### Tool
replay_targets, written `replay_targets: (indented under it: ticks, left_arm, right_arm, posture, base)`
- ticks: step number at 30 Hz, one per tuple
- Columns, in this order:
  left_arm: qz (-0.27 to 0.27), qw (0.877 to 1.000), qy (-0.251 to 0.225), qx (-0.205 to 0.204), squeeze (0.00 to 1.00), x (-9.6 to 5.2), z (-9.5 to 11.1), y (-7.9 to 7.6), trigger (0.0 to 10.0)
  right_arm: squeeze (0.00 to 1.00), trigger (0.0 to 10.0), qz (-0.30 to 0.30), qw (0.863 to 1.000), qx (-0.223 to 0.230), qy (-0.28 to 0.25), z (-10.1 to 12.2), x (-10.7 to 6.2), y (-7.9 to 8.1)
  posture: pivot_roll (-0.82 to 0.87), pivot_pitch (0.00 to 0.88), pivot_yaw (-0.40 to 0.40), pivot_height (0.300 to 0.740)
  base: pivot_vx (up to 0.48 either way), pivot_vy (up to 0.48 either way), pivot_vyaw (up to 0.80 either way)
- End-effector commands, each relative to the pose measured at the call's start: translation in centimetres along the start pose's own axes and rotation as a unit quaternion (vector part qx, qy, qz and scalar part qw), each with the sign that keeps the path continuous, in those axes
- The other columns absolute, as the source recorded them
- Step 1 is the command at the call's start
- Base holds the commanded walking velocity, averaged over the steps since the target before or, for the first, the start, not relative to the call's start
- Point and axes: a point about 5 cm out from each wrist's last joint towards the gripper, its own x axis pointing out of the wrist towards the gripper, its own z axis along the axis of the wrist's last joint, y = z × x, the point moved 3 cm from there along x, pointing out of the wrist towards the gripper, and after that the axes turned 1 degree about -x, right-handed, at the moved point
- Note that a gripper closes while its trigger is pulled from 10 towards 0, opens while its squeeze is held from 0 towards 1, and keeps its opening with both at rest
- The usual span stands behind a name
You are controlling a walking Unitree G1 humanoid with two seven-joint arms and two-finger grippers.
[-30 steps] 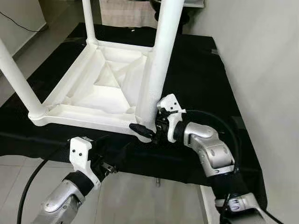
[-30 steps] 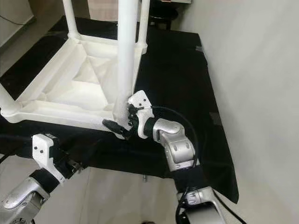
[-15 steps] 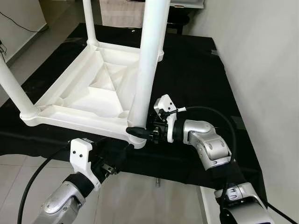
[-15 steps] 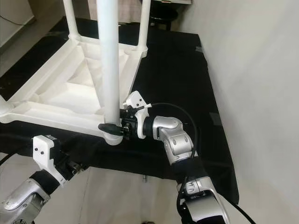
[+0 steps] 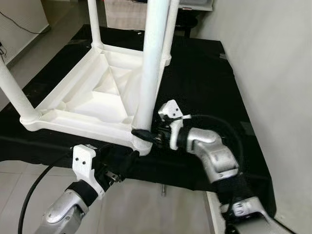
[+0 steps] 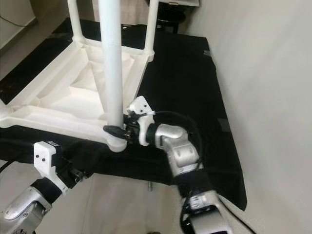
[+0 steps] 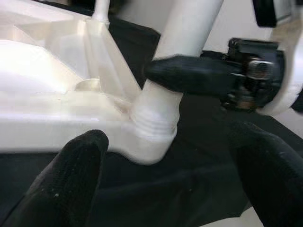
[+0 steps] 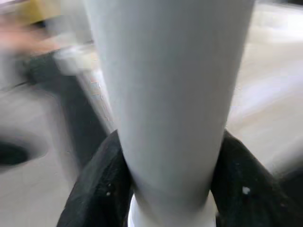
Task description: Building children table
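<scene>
A white plastic children's table (image 5: 92, 100) lies upside down on a black-covered surface (image 5: 204, 83). Its near right leg (image 5: 153, 58) stands almost upright in the corner socket (image 7: 154, 135). My right gripper (image 5: 144, 133) is shut on this leg just above the socket, and in the right wrist view its black fingers (image 8: 102, 189) hug both sides of the leg (image 8: 175, 94). My left gripper (image 5: 118, 165) is held open above the surface's front edge, just in front of that corner, its fingertips (image 7: 71, 165) wide apart and holding nothing.
Three other white legs stand up from the tabletop, one at the near left (image 5: 17, 87) and two at the far side (image 5: 93, 22). A pale wall (image 5: 273, 58) runs close along the right. Tiled floor (image 5: 136, 209) lies below the front edge.
The near right leg has swung from leaning right to nearly upright, with my right gripper moving left along with it. The tabletop has slid slightly left. My left arm has stayed put.
</scene>
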Motion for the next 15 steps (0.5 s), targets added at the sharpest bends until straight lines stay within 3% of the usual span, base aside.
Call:
replay_targets:
  ticks: [1,2,14,15]
  left_arm:
    - [0.002,1.000,0.005,-0.008,0.00,-0.2,-0.4,0.0,10.0]
    - [0.001,1.000,0.006,-0.008,0.00,-0.2,-0.4,0.1,10.0]
    - [0.001,1.000,0.008,-0.006,0.00,-0.2,-0.4,0.3,10.0]
    - [0.001,1.000,0.008,-0.006,0.00,-0.2,-0.4,0.3,10.0]
  right_arm:
    - [0.00,0.0,-0.132,0.990,-0.006,0.055,-1.8,-1.8,-2.4]
    - [0.00,0.0,-0.186,0.981,-0.008,0.057,-1.9,-2.6,-2.8]
    - [0.00,0.0,-0.170,0.984,-0.008,0.059,-1.6,-1.3,-3.1]
    - [0.00,2.5,-0.160,0.985,-0.010,0.057,-1.4,-1.0,-3.0]
  posture:
    - [0.02,0.136,-0.124,0.740]
    - [0.01,0.122,-0.112,0.740]
    - [0.02,0.128,-0.114,0.740]
    - [0.02,0.128,-0.113,0.740]
  base:
    - [0.000,0.000,0.00]
    - [0.000,0.000,0.00]
    - [0.000,0.000,0.00]
    - [0.000,0.000,0.00]
